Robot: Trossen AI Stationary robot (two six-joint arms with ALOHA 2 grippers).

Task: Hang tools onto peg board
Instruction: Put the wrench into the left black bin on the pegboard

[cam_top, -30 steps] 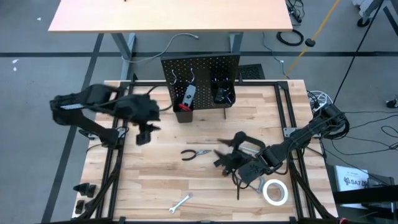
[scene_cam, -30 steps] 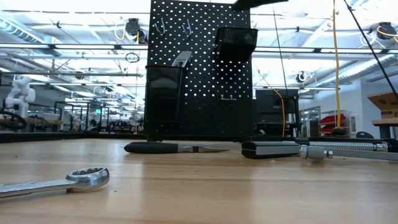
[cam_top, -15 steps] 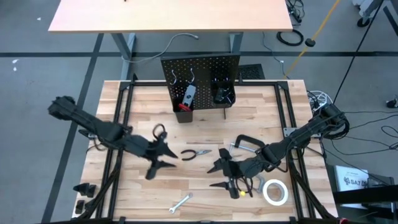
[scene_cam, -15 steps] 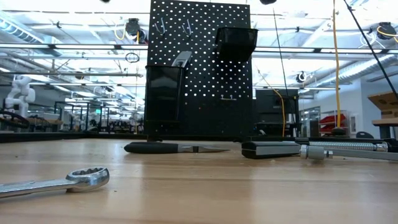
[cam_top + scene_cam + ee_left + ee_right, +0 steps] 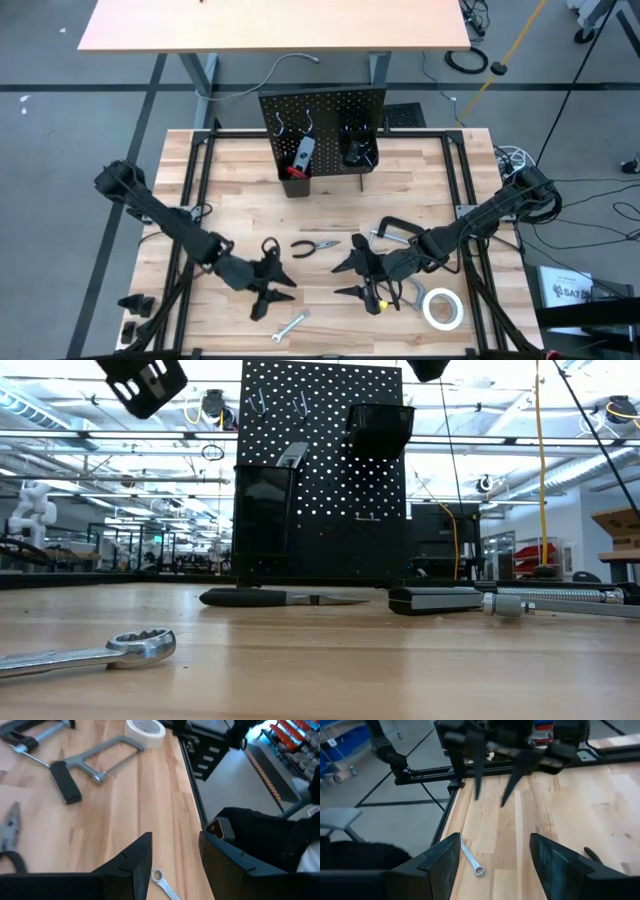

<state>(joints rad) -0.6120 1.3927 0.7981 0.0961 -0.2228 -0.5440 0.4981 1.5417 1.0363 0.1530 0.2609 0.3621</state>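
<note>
A wooden counter (image 5: pixel 240 180) seen from above, with two dark robot arms reaching in from its sides. At the far edge stands the peg board (image 5: pixel 322 108), an upright black perforated panel with silver hooks (image 5: pixel 281 124) near its top. Two black bins are fixed to its front: the left bin (image 5: pixel 296 178) has a tool with a red and grey handle (image 5: pixel 303 153) sticking out of it, and the right bin (image 5: pixel 357 152) holds something dark that cannot be made out.

The left hand (image 5: pixel 272 288) hovers over the near middle of the counter, its two fingers spread apart and holding nothing. The right hand (image 5: pixel 349 279) faces it from the other side, close by, its fingers also spread wide and empty. In the level view from the counter's near edge only parts of both arms show at the top, well above the surface.

The remaining tools lie flat on the counter. A pair of dark-handled pliers (image 5: pixel 314 246) rests between the peg board and the two hands. A silver wrench (image 5: pixel 290 326) lies near the front edge, just in front of the left hand. A black C-clamp (image 5: pixel 398 229) lies to the right of the pliers, beside the right arm. A grey hacksaw (image 5: pixel 95 762) lies near it, and a white tape roll (image 5: pixel 442 308) sits at the front right corner.
</note>
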